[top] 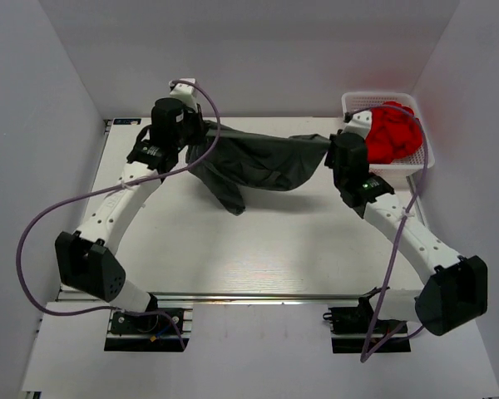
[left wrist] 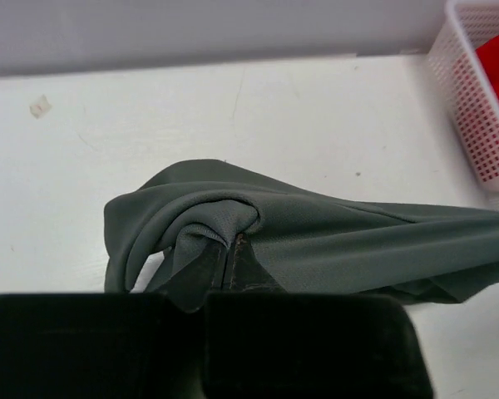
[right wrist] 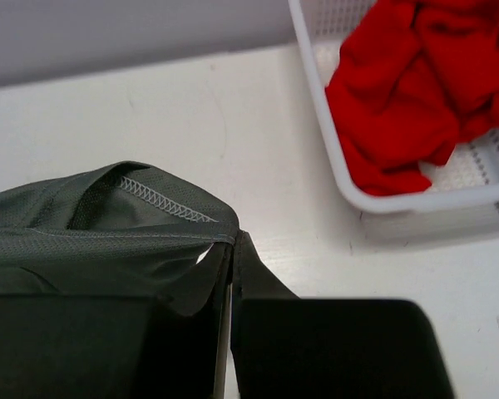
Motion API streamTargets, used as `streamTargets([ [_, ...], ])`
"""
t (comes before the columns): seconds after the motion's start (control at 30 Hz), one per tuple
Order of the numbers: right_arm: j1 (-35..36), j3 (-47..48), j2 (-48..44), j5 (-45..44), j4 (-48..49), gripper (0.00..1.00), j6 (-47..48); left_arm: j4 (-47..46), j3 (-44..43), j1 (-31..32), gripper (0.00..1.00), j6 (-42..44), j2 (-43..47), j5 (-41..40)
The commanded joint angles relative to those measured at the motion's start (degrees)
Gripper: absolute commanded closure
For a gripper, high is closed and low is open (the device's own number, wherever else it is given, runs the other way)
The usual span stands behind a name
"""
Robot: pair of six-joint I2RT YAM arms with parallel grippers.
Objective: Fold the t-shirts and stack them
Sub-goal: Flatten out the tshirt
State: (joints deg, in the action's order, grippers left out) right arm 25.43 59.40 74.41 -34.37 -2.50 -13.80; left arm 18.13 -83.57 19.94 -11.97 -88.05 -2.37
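Counter (top: 258,249): white and bare across its near half, between my 2 arms. Walls close in at the far edge and on both sides, so the open room for laying cloth flat lies toward my bases.
T-shirt (top: 258,162): dark grey, strung between my 2 claws over the far half of the counter. It sags in the middle, and 1 tail droops toward the surface on the left. I judge this to be the spreading step, ahead of any fold. The next move calls for drawing the cloth taut and lowering it flat into that near room without creases.
Basket (top: 374,96): white, in the far right corner, just beside my right claw. It holds red cloth (top: 392,129). A swing to the right could knock its rim.
Left claw (left wrist: 204,303): clenched on a bunched fold of the t-shirt.
Right claw (right wrist: 230,303): clenched on a stitched hem edge of the t-shirt.
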Motion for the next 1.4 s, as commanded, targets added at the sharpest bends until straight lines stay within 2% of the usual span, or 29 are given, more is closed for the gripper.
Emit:
streamTargets([
  [0.0,-2.5,4.8,-4.1,-6.5,2.0,1.00,6.4,-1.2,0.3,-1.7,1.00,4.2,7.2,-4.7],
  [0.27,-2.3,16.1,-11.2,5.1,4.2,1.00,13.4,-4.2,1.6,-0.6,0.99,7.4,19.3,-1.8],
  [0.5,-2.3,16.7,-20.9,15.6,2.9,1.00,16.6,-5.2,4.2,-0.6,0.99,8.5,32.5,2.5],
  [0.6,-2.1,14.0,-22.7,15.1,2.8,1.00,16.1,-5.7,5.9,-0.6,1.00,7.8,33.3,3.1],
  [0.7,-2.3,9.0,-21.2,12.1,5.0,1.00,14.7,-4.9,6.4,-0.6,1.00,6.3,28.7,3.1],
  [0.77,-2.5,7.4,-17.9,8.6,5.8,1.00,12.1,-2.9,6.4,-1.5,0.73,4.8,21.3,3.1],
  [0.8,-2.7,6.4,-14.9,5.7,5.8,1.00,11.6,-2.0,6.4,-1.5,0.49,4.2,18.2,3.7],
  [0.83,-3.0,6.3,-13.3,2.3,5.0,1.00,10.9,1.7,4.7,-1.5,0.01,3.0,15.0,1.5],
  [0.87,-3.4,6.6,-9.2,0.7,4.4,1.00,9.5,4.0,3.4,-1.5,0.00,2.2,8.7,-0.2],
  [0.97,-5.2,7.4,1.6,-0.3,0.5,1.00,6.2,9.5,1.3,-2.0,0.00,-0.1,0.8,-3.8],
  [1.17,-8.4,9.8,11.0,5.7,-5.6,1.00,3.2,8.2,9.2,-2.5,0.00,-2.4,3.1,-4.5],
  [1.33,-9.5,9.6,14.9,8.8,-8.7,1.00,3.3,6.4,17.9,-1.9,0.00,-3.1,5.6,0.0],
  [1.37,-9.5,9.4,15.4,9.0,-9.1,0.94,3.3,6.4,18.7,-1.9,0.00,-3.1,5.6,0.6],
])
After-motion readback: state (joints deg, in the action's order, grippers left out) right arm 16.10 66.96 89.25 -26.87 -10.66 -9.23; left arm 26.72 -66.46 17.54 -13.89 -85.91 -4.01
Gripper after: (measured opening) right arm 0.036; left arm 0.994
